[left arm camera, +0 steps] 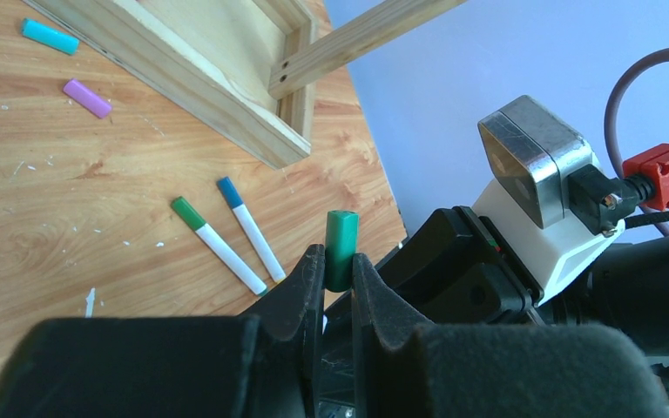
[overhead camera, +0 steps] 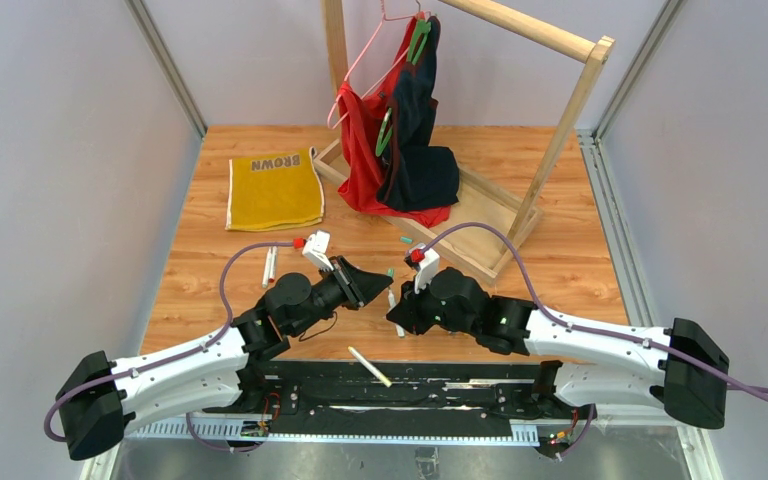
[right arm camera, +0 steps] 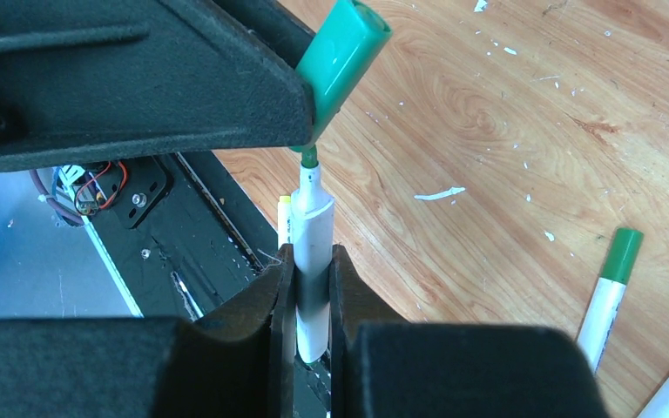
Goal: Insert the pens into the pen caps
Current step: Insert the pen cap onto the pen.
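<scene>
My left gripper (left arm camera: 338, 261) is shut on a green pen cap (left arm camera: 341, 246), which sticks out past the fingertips. My right gripper (right arm camera: 311, 261) is shut on a white pen (right arm camera: 311, 235), held upright. The pen's green tip (right arm camera: 309, 158) sits right at the open mouth of the tilted green cap (right arm camera: 341, 52). In the top view the two grippers (overhead camera: 380, 283) (overhead camera: 397, 305) meet at mid-table. A green-ended pen (left arm camera: 218, 246) and a blue-ended pen (left arm camera: 250, 228) lie on the table. A teal cap (left arm camera: 50, 36) and a purple cap (left arm camera: 87, 97) lie further off.
A wooden clothes rack (overhead camera: 480, 205) with hanging garments stands at the back right. A yellow cloth (overhead camera: 275, 190) lies at the back left. Two white pens (overhead camera: 270, 266) lie to the left, and a yellow-tipped pen (overhead camera: 370, 367) lies by the front rail.
</scene>
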You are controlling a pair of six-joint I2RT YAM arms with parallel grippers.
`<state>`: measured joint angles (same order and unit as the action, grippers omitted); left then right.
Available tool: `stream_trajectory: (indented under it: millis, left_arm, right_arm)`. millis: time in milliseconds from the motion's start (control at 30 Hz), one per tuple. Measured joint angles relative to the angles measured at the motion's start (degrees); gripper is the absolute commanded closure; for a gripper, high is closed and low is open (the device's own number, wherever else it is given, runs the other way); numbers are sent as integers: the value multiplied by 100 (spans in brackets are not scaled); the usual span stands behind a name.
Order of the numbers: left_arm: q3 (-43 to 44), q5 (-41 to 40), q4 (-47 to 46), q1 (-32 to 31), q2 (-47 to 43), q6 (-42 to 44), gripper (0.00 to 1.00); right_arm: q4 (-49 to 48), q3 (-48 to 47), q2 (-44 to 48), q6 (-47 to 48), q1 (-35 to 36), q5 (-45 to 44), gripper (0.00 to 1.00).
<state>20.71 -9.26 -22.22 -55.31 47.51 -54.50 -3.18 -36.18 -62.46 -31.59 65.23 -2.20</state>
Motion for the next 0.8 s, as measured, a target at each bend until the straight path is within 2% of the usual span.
stream_trajectory:
  millis: [800]
  left_arm:
    - [0,17,-44,0,68,2,100]
  right_arm:
    - [-20,-83,42,57,0,-37,99]
